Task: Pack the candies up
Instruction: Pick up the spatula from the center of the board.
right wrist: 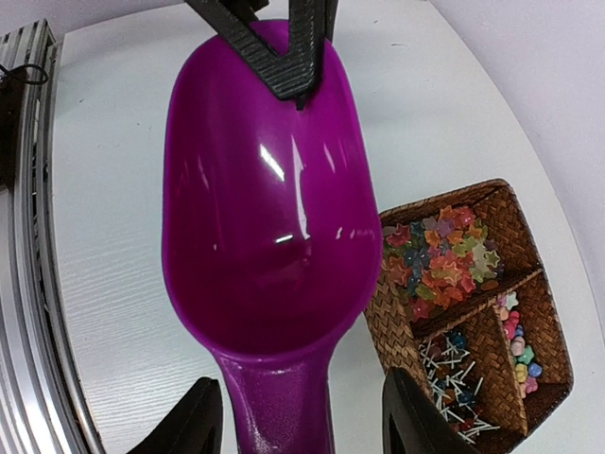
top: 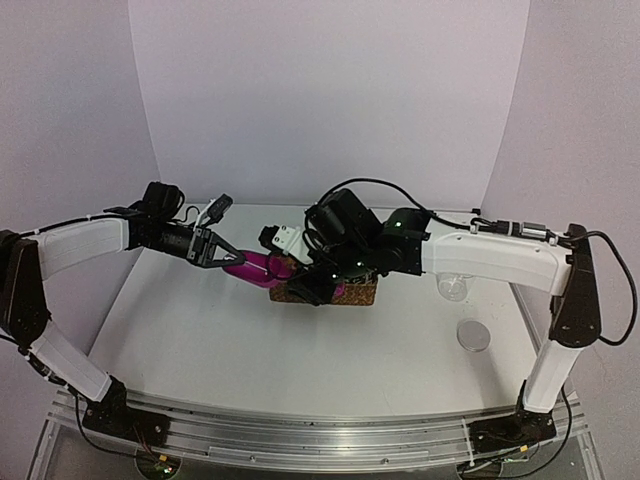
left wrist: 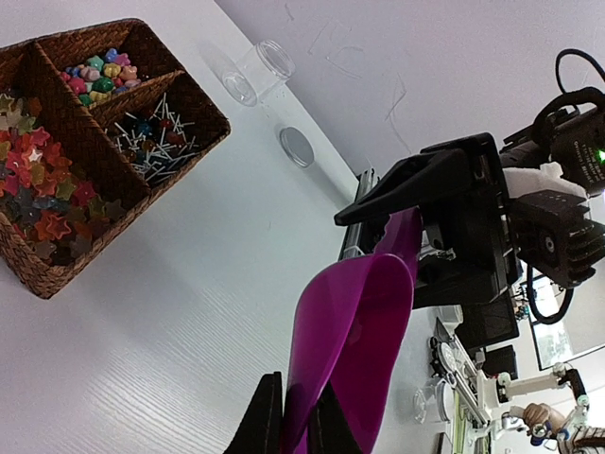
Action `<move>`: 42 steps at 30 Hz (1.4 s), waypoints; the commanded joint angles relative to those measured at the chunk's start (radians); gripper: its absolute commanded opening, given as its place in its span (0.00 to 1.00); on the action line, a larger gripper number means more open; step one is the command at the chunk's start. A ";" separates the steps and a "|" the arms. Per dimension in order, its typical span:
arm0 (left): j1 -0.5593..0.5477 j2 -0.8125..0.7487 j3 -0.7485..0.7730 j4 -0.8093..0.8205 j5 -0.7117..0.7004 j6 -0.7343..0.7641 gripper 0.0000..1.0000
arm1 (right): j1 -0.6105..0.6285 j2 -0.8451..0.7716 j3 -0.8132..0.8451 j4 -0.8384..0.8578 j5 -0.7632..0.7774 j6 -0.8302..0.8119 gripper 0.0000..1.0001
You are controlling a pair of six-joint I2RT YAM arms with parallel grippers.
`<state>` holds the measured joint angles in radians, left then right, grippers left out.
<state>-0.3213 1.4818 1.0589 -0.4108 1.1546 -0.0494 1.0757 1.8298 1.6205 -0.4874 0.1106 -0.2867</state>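
Note:
The magenta scoop [top: 255, 266] hangs empty above the table, left of the wicker basket [top: 357, 294]. My left gripper [left wrist: 293, 416] is shut on the front rim of the scoop [left wrist: 354, 331]; in the right wrist view the left gripper [right wrist: 284, 57] pinches that far lip. My right gripper [right wrist: 302, 426] is open, its fingers [right wrist: 198, 421] on either side of the handle of the scoop [right wrist: 265, 218] without touching it. The candies [right wrist: 440, 251] lie in the basket's compartments: coloured stars, small round sweets [left wrist: 99, 74] and tiny lollipops [left wrist: 156, 142].
The basket [left wrist: 57, 276] has three compartments. A clear jar [top: 452, 288] stands upright at the right, and its round lid [top: 473, 334] lies nearer the front. The jar [left wrist: 255, 71] and lid [left wrist: 296, 147] also show beyond the basket.

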 commanded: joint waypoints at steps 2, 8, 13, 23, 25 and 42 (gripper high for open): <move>0.011 -0.022 0.002 0.068 0.103 -0.025 0.00 | -0.011 0.014 0.002 0.064 0.026 -0.002 0.51; 0.016 -0.008 -0.002 0.049 0.079 -0.016 0.00 | -0.017 -0.028 -0.053 0.060 0.065 -0.022 0.45; 0.017 0.004 0.013 0.031 0.080 0.002 0.00 | -0.019 -0.062 -0.095 0.041 0.104 -0.081 0.47; 0.016 0.019 0.033 0.001 0.069 0.029 0.00 | -0.019 -0.025 -0.039 0.027 0.093 -0.097 0.13; 0.016 0.021 0.035 -0.009 0.065 0.048 0.00 | -0.020 -0.023 -0.037 0.027 0.087 -0.097 0.01; 0.031 0.041 0.130 0.134 -0.269 0.097 0.76 | -0.174 -0.206 -0.170 0.024 0.242 -0.034 0.00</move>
<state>-0.2970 1.5115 1.1391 -0.3892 1.0235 0.0854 0.9412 1.7155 1.4757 -0.4822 0.2524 -0.3491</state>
